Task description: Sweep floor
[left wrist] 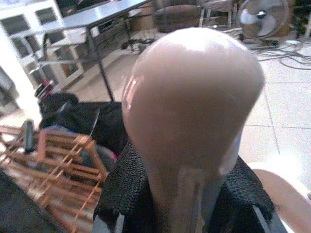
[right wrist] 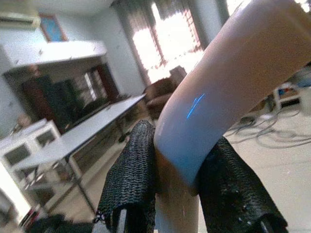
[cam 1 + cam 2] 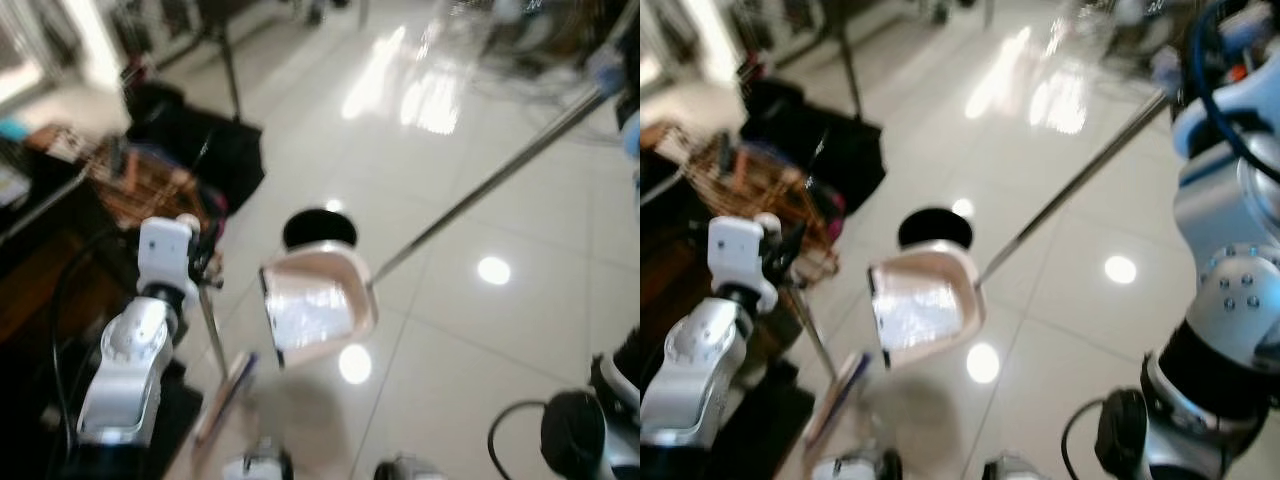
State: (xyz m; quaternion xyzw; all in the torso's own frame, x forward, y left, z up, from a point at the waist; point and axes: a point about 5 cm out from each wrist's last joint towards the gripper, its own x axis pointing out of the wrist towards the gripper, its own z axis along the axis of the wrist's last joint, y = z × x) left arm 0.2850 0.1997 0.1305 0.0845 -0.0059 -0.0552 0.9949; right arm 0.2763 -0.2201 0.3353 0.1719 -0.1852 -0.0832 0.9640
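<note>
Gripping the broom handle (image 1: 194, 121), the left pincer (image 1: 187, 194) has both black fingers (image 1: 121, 184) pressed against the pale rounded grip, closed tight on it. Left arm (image 3: 135, 350) is raised at the robot's left side; the thin broom shaft (image 3: 210, 320) runs down from it to the broom head (image 3: 225, 390), which sits low on the floor (image 3: 500, 330) just left of the dustpan. Right pincer (image 2: 177, 189) is clamped on the dustpan handle (image 2: 228, 92), fingers (image 2: 133, 179) touching the pale tube on both sides. Long metal dustpan pole (image 3: 480, 195) slants from upper right down to the pink dustpan (image 3: 315, 305), which tilts with its open mouth facing the camera, centre of the glossy tiled floor. Dark round patch (image 3: 318, 228) is just behind the dustpan; can't tell what it is. Black bag (image 3: 205, 150) and wooden rack (image 3: 140, 185) lie on the left, near the left arm. Head views are blurred.
</note>
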